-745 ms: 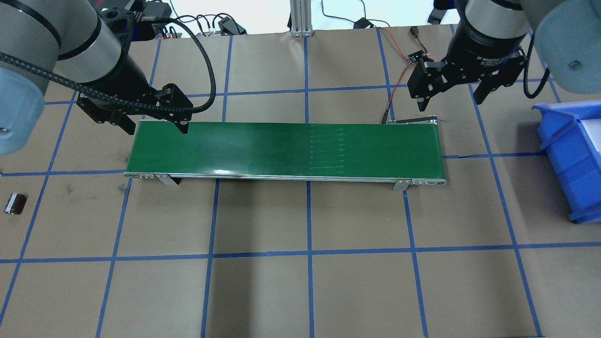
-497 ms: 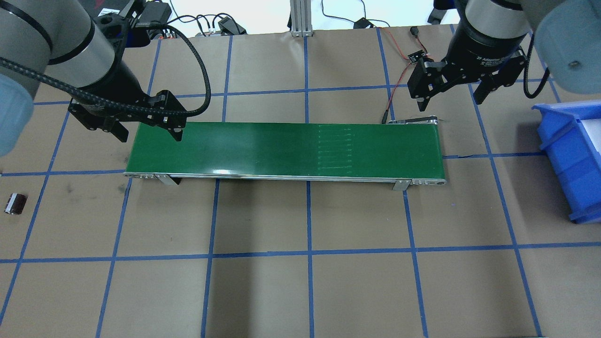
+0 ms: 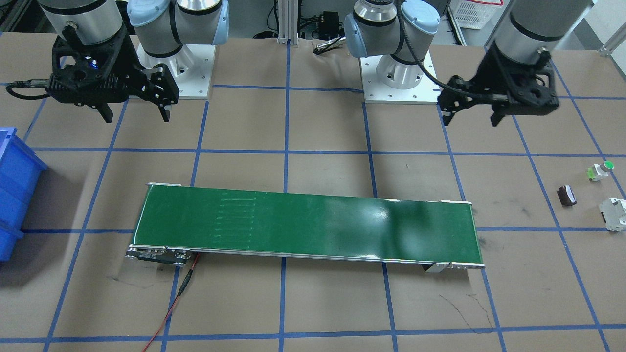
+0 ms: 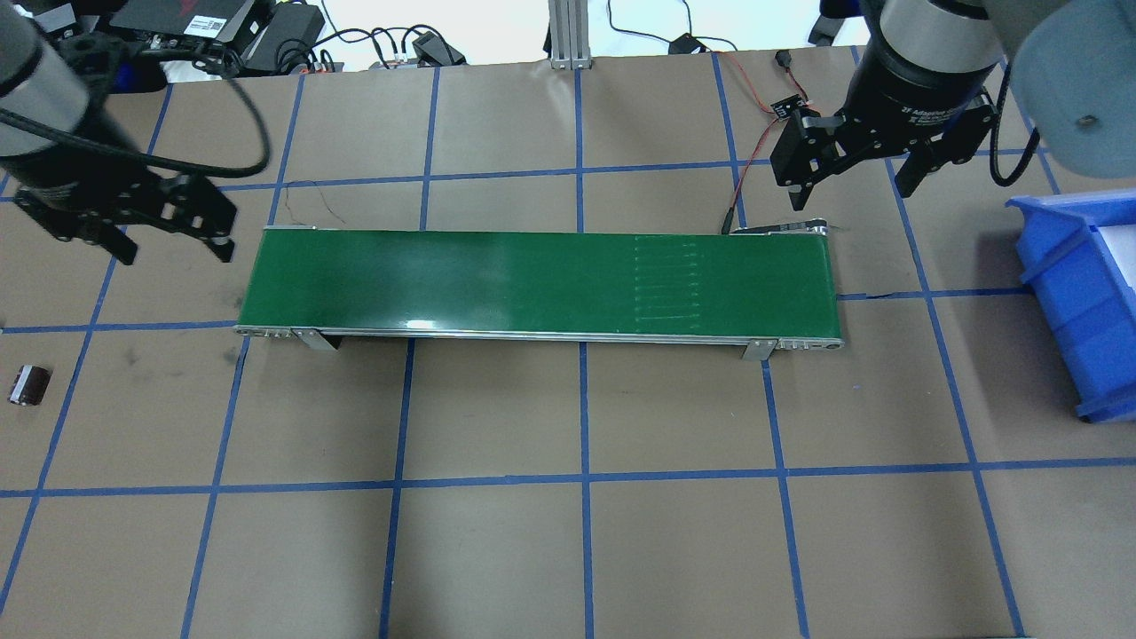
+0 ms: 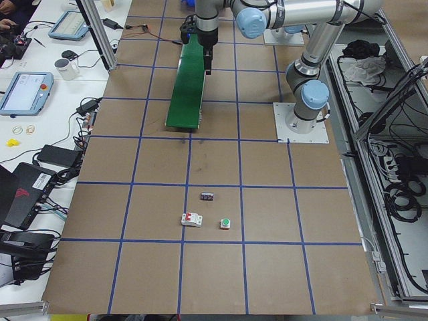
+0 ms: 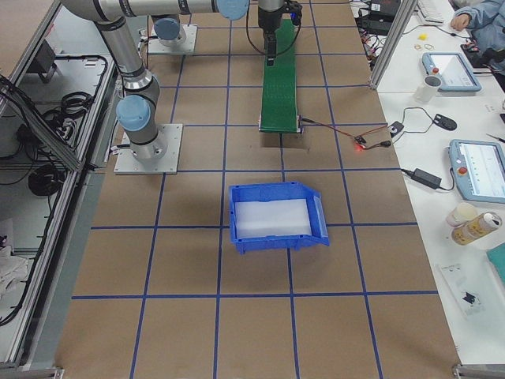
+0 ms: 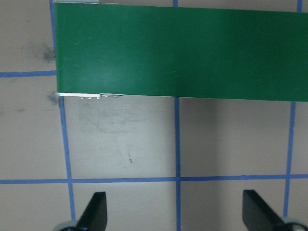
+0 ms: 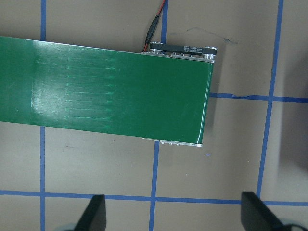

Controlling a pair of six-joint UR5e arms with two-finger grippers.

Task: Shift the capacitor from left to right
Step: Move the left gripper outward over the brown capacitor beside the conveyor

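The capacitor [image 4: 28,385], a small dark cylinder with pale stripes, lies on the brown table at the far left edge of the overhead view. It also shows in the front view [image 3: 567,195] and the left side view [image 5: 207,196]. My left gripper [image 4: 173,253] is open and empty, hovering just left of the green conveyor belt [image 4: 532,282] and well back from the capacitor; it also shows in the front view [image 3: 470,121]. My right gripper [image 4: 848,197] is open and empty above the belt's right end, and also shows in the front view [image 3: 137,118]. Both wrist views show open fingers over bare table.
A green-capped button [image 3: 600,170] and a white-grey switch block [image 3: 614,214] lie close beside the capacitor. A blue bin [image 4: 1065,293] stands at the right end of the table. A red wire [image 4: 754,151] runs to the belt's right end.
My left gripper has moved left, off the belt's left end, staying open. The pale marks on the belt surface have shifted right. The right arm has not moved.
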